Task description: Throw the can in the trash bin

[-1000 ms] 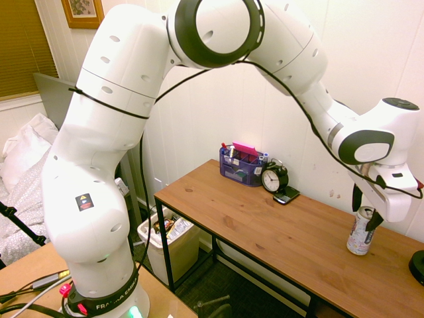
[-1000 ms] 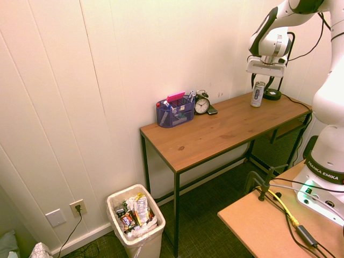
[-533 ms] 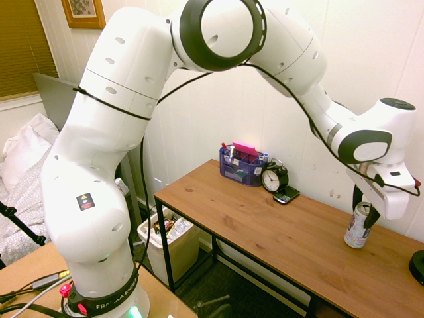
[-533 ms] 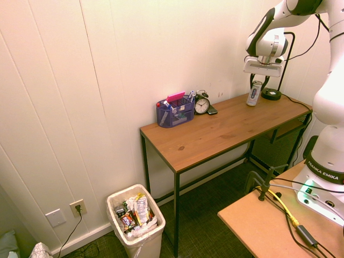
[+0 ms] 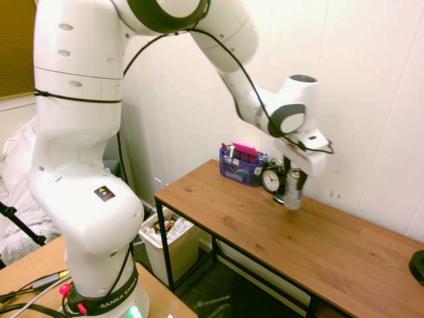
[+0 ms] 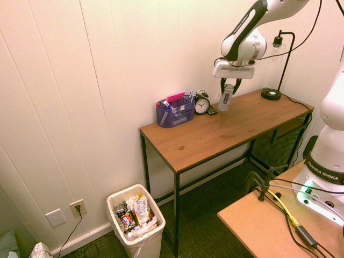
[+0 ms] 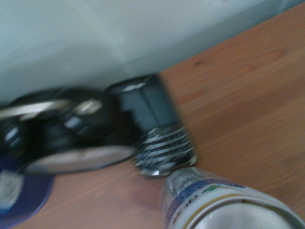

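The slim silver-white can [image 5: 292, 195] hangs upright just above the wooden table [image 5: 311, 252], close in front of the clock. My gripper [image 5: 295, 177] is shut on the can's upper part. From the other side the can [image 6: 226, 101] and gripper [image 6: 228, 87] show over the table's back middle. In the wrist view the can's silver top [image 7: 224, 205] fills the lower right. The cream-white trash bin [image 6: 144, 243] stands on the floor left of the table, full of wrappers; it also shows under the table's near end [image 5: 180, 255].
A black alarm clock [image 5: 273, 177] and a small black phone [image 7: 164, 150] lie right behind the can. A blue desk organizer [image 6: 174, 112] stands at the back left of the table. A lamp base [image 6: 270, 94] sits at the table's far right end.
The arm has lifted the can off the table's right end and carried it along the table toward the clock and organizer.
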`<state>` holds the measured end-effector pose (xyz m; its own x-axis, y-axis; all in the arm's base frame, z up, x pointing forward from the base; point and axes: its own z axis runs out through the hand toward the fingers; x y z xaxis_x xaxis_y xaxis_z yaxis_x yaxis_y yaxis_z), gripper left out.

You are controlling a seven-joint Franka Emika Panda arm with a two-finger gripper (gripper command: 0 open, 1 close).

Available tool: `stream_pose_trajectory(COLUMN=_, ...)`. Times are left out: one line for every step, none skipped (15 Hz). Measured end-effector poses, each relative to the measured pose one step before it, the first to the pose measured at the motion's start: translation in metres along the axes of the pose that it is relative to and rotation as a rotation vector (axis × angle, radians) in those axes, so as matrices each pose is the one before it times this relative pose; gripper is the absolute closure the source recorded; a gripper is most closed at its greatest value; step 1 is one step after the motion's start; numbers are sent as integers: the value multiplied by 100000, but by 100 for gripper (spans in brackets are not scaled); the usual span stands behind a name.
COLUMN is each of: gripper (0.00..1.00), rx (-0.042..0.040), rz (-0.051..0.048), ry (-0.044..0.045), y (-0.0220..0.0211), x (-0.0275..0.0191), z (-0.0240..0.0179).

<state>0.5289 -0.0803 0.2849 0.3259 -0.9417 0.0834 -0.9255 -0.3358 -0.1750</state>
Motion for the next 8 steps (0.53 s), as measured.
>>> stream_pose_trajectory(gripper=100, rx=537, rz=-4313, ry=-475, y=84, x=-4062, z=-41)
stream_pose_trajectory(gripper=100, rx=788, rz=-4019, ry=-303, y=272, x=-3720, z=-205)
stream_pose_trajectory(gripper=100, rx=834, rz=-3956, ry=-411, y=125, x=-3662, z=-340)
stream_pose_trajectory(gripper=100, rx=1047, rz=-4207, ry=-393, y=-710, x=-3375, z=-543)
stream_pose_trajectory(gripper=100, rx=1887, rz=-4671, ry=-191, y=-1671, x=-3509, z=-752)
stream_pose_trajectory(gripper=100, rx=2329, rz=-4691, ry=-222, y=-2395, x=-3657, z=-792)
stream_pose_trajectory(gripper=100, rx=1989, rz=-4890, ry=-765, y=-2916, x=-3565, z=-864)
stream_pose_trajectory(gripper=100, rx=1463, rz=-4727, ry=-1002, y=-3221, x=-3449, z=-710)
